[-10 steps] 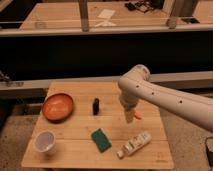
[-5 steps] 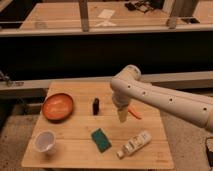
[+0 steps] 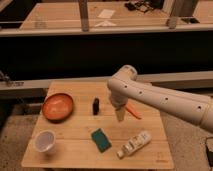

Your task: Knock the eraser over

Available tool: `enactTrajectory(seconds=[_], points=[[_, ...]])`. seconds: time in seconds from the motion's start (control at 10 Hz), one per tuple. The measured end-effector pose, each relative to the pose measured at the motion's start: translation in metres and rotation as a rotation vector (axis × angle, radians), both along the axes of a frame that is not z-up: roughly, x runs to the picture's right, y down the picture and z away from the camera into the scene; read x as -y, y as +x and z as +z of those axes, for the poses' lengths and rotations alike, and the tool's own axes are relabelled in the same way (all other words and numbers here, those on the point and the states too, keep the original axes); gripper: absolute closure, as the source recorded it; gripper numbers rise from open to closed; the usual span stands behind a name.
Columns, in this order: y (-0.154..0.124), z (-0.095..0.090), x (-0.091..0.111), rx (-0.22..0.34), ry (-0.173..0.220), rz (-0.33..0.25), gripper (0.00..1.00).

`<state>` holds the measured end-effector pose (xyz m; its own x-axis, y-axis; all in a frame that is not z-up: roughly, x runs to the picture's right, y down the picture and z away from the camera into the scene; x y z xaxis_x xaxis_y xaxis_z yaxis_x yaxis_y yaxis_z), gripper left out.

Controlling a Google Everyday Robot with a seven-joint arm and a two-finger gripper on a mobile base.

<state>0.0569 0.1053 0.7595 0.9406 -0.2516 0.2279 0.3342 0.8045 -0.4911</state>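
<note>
Wooden table (image 3: pixel 150 125), one arm (image 3: pixel 165 100) reaching in from picture-right.

- The eraser (image 3: pixel 95 106): a small dark block standing on end near the table's middle, long axis vertical. It is just right of the orange bowl (image 3: pixel 58 94) and apart from it, with bare wood all round it.
- Gripper (image 3: pixel 120 116): hangs straight down from the white wrist. It is near the eraser on its picture-right side and not touching it. A strip of bare tabletop shows between the two.
- Key relation: the eraser lies to picture-left of the gripper, at about the same depth or slightly farther back. My judgement is that a sideways sweep to picture-left at the height of the block's upper half would tip it towards the bowl.
- Gripper state: cannot tell. The tip reads as one pale tapered shape, and the view does not settle it. It carries nothing that I can see.
- Height of the tip above the wood is uncertain, and no clear shadow helps.
- The orange marker (image 3: pixel 133 111) lies flat just behind and right of the gripper, its left end hidden by the wrist.
- Elsewhere, well clear of the sweep: green sponge (image 3: pixel 101 139), white cup (image 3: pixel 45 141) and a white bottle (image 3: pixel 134 144) lying on its side.
- The arm is cut off at the right edge; the base is not in view.
</note>
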Motion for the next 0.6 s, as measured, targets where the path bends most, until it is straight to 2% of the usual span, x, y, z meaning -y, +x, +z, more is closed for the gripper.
enactTrajectory(seconds=[0.6], points=[[-0.015,0.011,-0.001,0.033,-0.005,-0.031,0.25]])
